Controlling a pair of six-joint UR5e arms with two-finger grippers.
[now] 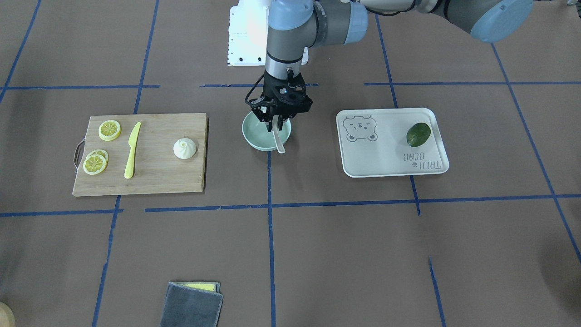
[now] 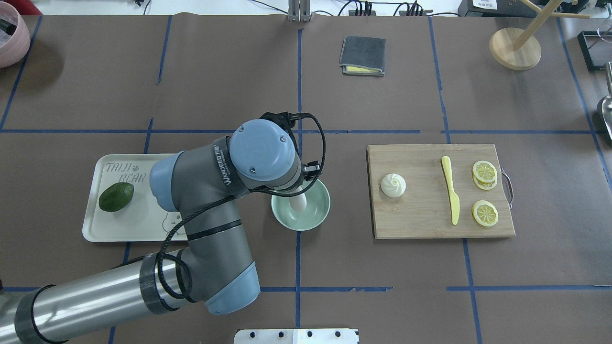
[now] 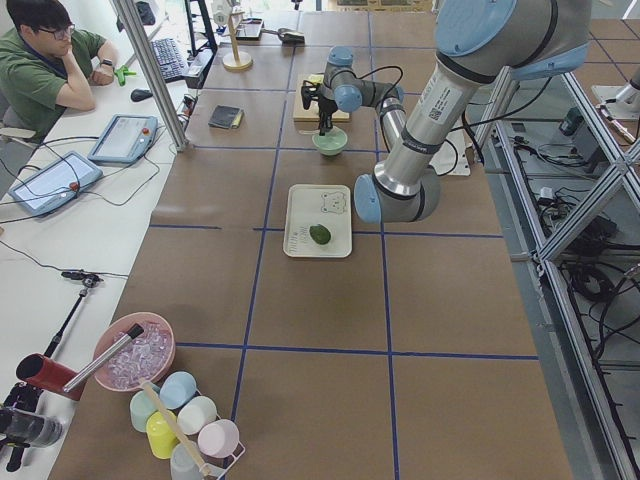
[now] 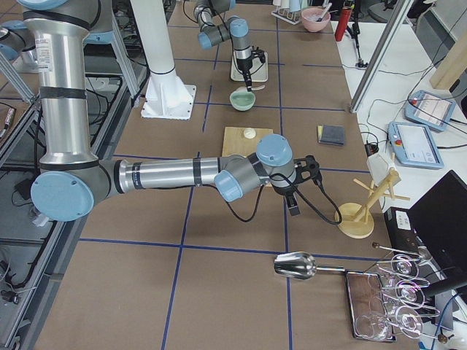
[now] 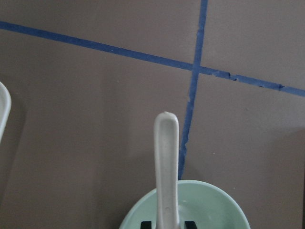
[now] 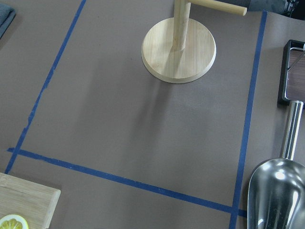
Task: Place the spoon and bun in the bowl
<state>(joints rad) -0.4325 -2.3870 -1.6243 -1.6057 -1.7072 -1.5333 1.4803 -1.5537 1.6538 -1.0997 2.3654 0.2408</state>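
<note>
My left gripper [image 1: 274,121] hangs over the pale mint-green bowl [image 1: 254,143] at the table's middle, shut on the off-white spoon [image 1: 278,141]. The spoon's scoop [image 2: 298,204] is held above the bowl [image 2: 321,210], and its handle [image 5: 166,162] sticks out over the rim [image 5: 214,200]. The white pleated bun [image 1: 184,148] sits on the wooden cutting board [image 1: 154,181], apart from the bowl; it also shows in the overhead view [image 2: 393,185]. My right gripper [image 4: 293,208] hovers over bare table beyond the board, seen only in the right side view; I cannot tell if it is open.
The board also carries a yellow plastic knife [image 1: 131,150] and lemon slices [image 1: 109,130]. A white tray [image 1: 386,159] holds a green fruit [image 1: 418,134]. A grey cloth [image 1: 193,306] lies near the far edge. A wooden stand [image 6: 178,50] and a metal scoop [image 6: 276,195] sit below my right wrist.
</note>
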